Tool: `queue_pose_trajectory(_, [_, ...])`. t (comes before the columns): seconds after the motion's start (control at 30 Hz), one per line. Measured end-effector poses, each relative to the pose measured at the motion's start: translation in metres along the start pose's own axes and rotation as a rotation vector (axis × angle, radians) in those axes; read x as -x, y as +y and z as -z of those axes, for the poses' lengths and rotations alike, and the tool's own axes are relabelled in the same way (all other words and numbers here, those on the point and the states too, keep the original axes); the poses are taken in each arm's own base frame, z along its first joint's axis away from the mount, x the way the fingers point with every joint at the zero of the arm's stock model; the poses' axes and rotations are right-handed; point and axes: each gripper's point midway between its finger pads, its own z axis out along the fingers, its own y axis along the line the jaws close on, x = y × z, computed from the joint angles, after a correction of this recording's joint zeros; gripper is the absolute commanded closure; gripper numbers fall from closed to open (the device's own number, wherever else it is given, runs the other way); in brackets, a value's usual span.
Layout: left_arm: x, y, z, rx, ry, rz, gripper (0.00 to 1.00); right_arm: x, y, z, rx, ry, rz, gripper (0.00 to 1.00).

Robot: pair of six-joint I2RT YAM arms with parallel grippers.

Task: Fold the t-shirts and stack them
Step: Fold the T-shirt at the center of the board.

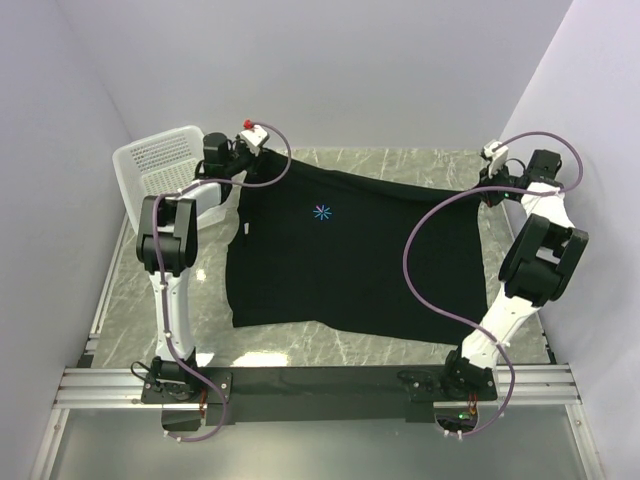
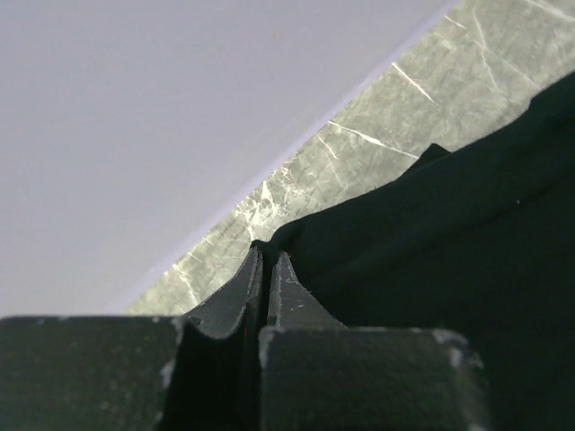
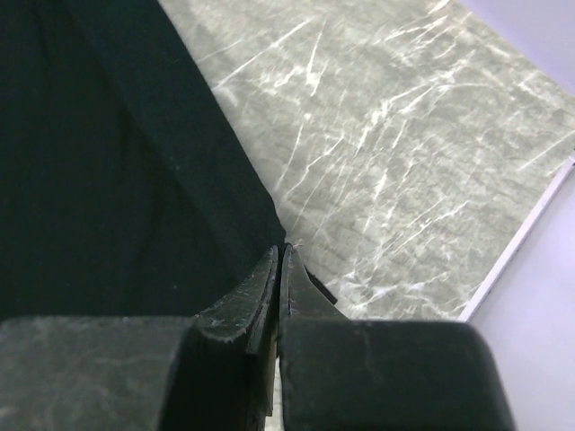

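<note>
Left gripper [image 2: 269, 256] on its wrist cam: jaws clenched on a black fabric edge, at the far-left corner of the t-shirt [image 1: 350, 260]. Right gripper [image 3: 280, 251] same story, pinched shut on the far-right corner, marble table [image 1: 130, 300] showing just beyond it

From the top cam I see one shirt, lying open across the middle of the table, starburst print [image 1: 321, 212] face up. Its far edge is stretched between my two grippers. A white tag on the left side makes me think the neck points left, but I can't confirm

Progress, as I judge it: early. No fold in this shirt yet, no folded pile anywhere in view. White basket [image 1: 160, 165] sits at the far-left corner, and I can't see anything in it

Left to do: every fold on this one, then stacking. Both corners are held, so I read this as the setup for a first fold
</note>
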Motion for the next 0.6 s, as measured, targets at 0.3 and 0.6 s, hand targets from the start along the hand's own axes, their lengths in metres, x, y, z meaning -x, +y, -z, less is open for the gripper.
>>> queue_pose_trajectory(0.3, [0.004, -0.010, 0.008, -0.057, 0.002, -0.095, 1.00, -0.003, 0.003, 0.004, 0.008, 0.003, -0.003, 1.00])
queue_pose_trajectory(0.6, [-0.008, -0.018, 0.013, -0.058, 0.006, -0.028, 1.00, -0.004, -0.006, 0.006, -0.061, -0.011, -0.193, 1.00])
